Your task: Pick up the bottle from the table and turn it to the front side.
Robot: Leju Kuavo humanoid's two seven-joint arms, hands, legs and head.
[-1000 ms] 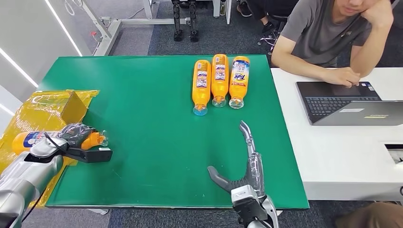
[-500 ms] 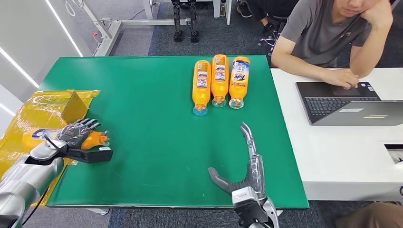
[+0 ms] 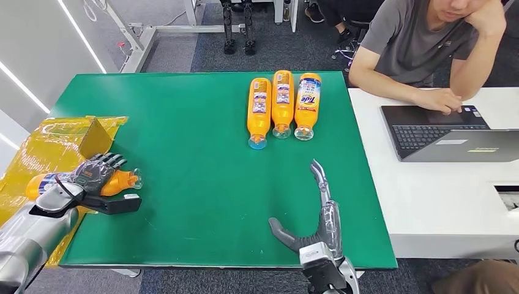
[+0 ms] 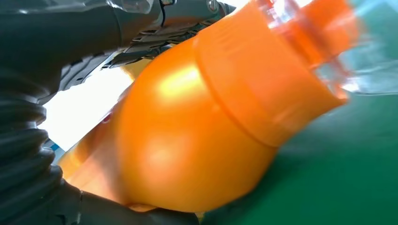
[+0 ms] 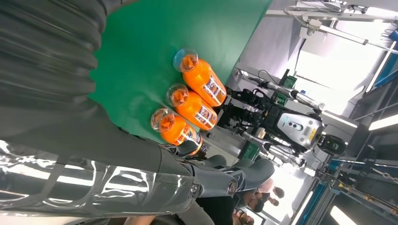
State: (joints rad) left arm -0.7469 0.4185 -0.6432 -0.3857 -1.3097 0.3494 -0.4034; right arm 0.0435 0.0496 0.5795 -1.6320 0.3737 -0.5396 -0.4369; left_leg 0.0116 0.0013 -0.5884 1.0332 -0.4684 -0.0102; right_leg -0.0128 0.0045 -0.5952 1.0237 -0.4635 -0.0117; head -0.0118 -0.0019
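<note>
The orange plastic detergent bottle with a clear cap (image 3: 73,180) lay on its side at the left edge of the green tabletop (image 3: 183,153), long axis parallel to the near edge, cap toward the centre. The left hand (image 3: 93,173) rested on its shoulder, fingers (image 3: 113,160) draped over it; whether they gripped could not be told. The right hand (image 3: 315,211) was well apart near the near edge, fingers spread, holding nothing.

Orange bottle (image 3: 120,180) with clear cap, blue-white label: lying on side at left edge of green tabletop (image 3: 196,159), cap end toward tabletop middle, body over yellow wrapping, left robot hand (image 3: 92,173) over its middle. Left wrist view: orange shoulder, cap blurred, close up.
</note>
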